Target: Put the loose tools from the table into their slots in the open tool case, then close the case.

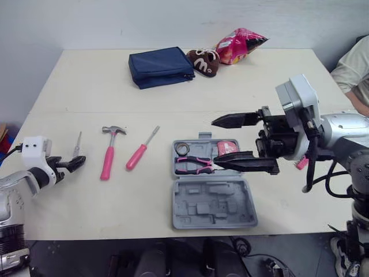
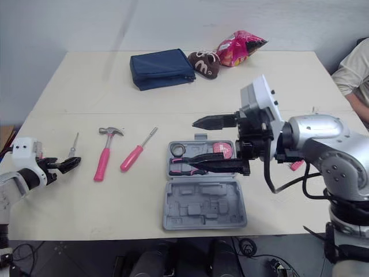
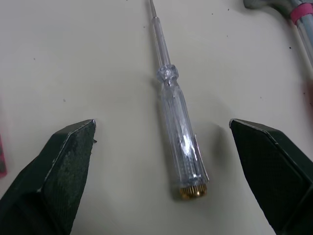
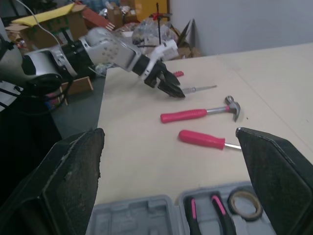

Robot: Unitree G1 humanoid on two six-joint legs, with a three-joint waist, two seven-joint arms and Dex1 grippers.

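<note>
Little of the job looks done. The grey tool case (image 1: 214, 203) lies open at lower centre of the head view. Its upper half holds pink-and-black pliers (image 1: 195, 165), a ring of tape (image 1: 182, 149) and a round pink item I cannot name. The lower half is moulded grey plastic with empty recesses.

Four things lie loose on the pale matte worktop (image 1: 271, 86), left of centre:
- a hammer (image 1: 109, 152) with a steel claw head and a smooth pink handle
- a pink-handled screwdriver (image 1: 140, 152) with a thin metal shaft
- a slim clear-plastic screwdriver (image 3: 179, 128) (see-through barrel, brass-coloured end cap)
- furthest left, a pink-red item I cannot name

The loose tools need slotting in, and the case is not yet closed.

The left gripper (image 1: 79, 162) sits at the left edge just beside the clear screwdriver. Its jaws are spread wide to either side of the handle and touch nothing. The right gripper (image 1: 214, 142) hangs over the case's upper half at centre right, jaws wide apart and empty. The fingers (image 4: 274, 171) are black and wedge-shaped with a fine textured face.
</note>
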